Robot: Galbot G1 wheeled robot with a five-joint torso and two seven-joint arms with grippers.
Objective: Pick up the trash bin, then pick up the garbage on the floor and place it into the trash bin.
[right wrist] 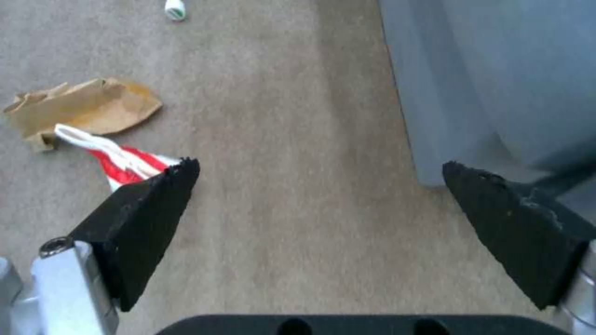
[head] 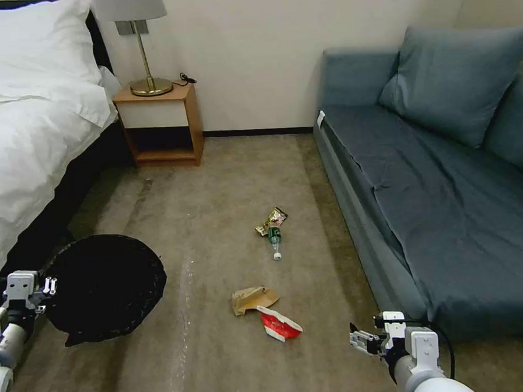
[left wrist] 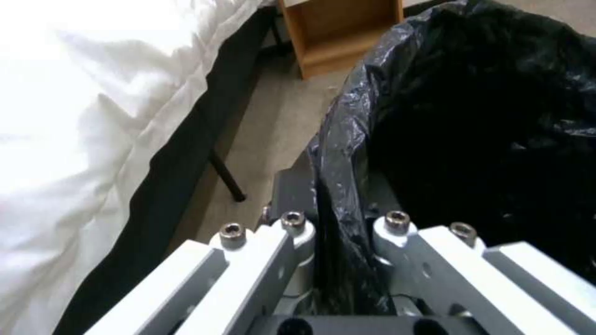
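Note:
The trash bin, its rim covered by a crinkled black bag, hangs at the lower left beside the bed. My left gripper is shut on its near rim. In the left wrist view the bag-covered rim of the trash bin is pinched in that gripper. The garbage lies on the carpet: a gold wrapper, a small bottle, a brown paper bag and a red-and-white carton. My right gripper hovers open and empty by the sofa base, right of the carton and the paper bag.
A bed with white bedding runs along the left. A wooden nightstand with a lamp stands against the far wall. A blue-grey sofa lines the right side. Open carpet lies between them.

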